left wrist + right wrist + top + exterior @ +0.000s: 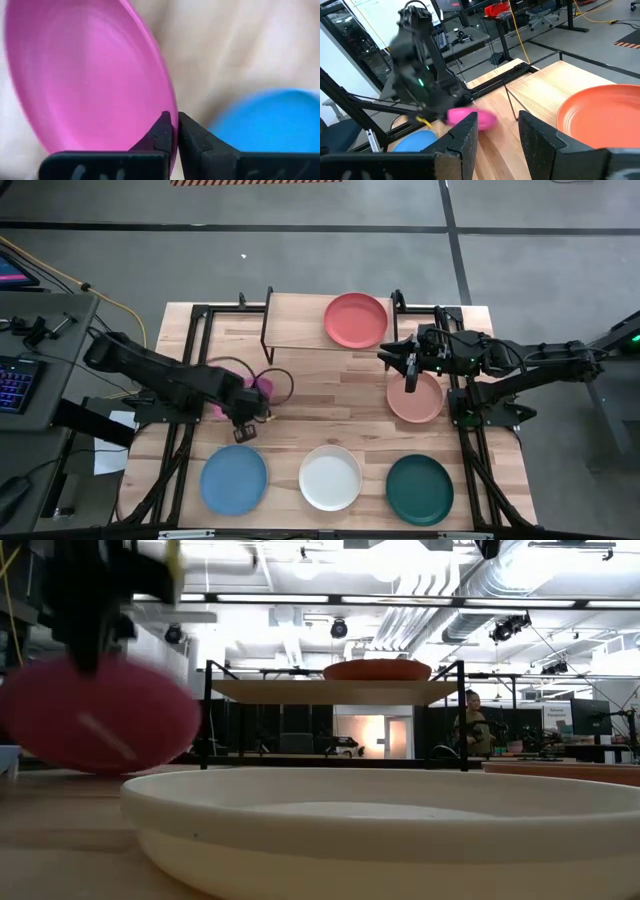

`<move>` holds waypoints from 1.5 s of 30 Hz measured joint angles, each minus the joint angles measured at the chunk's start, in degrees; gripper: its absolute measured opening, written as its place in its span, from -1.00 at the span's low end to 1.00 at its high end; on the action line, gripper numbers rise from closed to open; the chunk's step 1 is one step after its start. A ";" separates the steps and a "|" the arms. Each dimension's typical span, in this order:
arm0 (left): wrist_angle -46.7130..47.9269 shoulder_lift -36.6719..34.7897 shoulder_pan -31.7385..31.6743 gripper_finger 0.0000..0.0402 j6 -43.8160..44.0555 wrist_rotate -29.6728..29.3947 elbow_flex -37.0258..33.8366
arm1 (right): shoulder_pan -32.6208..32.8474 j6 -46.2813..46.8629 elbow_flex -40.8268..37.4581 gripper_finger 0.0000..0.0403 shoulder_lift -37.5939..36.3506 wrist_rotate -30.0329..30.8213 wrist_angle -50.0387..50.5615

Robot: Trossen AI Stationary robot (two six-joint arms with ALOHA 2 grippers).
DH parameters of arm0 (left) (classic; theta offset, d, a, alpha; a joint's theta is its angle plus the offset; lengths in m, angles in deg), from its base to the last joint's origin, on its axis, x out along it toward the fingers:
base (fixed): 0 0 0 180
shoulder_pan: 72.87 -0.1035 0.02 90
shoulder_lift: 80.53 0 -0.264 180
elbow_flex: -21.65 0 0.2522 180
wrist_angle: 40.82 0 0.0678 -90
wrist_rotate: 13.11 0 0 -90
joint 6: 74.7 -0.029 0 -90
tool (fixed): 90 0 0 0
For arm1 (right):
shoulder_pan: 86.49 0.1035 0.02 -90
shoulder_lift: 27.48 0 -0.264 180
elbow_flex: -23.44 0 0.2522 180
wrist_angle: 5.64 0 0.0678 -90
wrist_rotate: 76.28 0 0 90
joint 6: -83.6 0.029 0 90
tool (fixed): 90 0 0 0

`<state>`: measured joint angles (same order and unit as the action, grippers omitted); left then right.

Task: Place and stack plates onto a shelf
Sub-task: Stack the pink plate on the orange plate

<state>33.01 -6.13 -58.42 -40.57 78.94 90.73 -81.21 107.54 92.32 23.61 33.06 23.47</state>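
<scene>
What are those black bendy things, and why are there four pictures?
They are two robot arms working at a wooden table. One picture looks down from above, one looks across the tabletop, and two come from cameras on the arms' wrists. The left gripper has pinched the rim of the magenta plate and holds it tilted off the table. The right gripper is open, above the salmon plate's edge. A red plate already sits on the little shelf. The blue, white and green plates lie in a row on the table.
</scene>
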 joint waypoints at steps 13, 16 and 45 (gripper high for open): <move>0.02 2.90 -2.05 -0.99 -21.10 -16.64 35.20 | 0.01 0.00 0.00 -0.38 0.00 0.01 0.30; -0.11 7.00 -5.58 -0.99 -31.04 -20.71 42.77 | 0.01 0.00 0.00 -0.38 -0.02 0.01 0.26; -15.20 39.72 -23.88 -0.95 -81.85 -23.74 50.06 | -0.02 -6.14 -0.02 -0.38 -0.17 0.13 -14.21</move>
<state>17.81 33.59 -82.30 -122.42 55.20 140.79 -81.23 101.40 92.29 23.44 33.19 9.26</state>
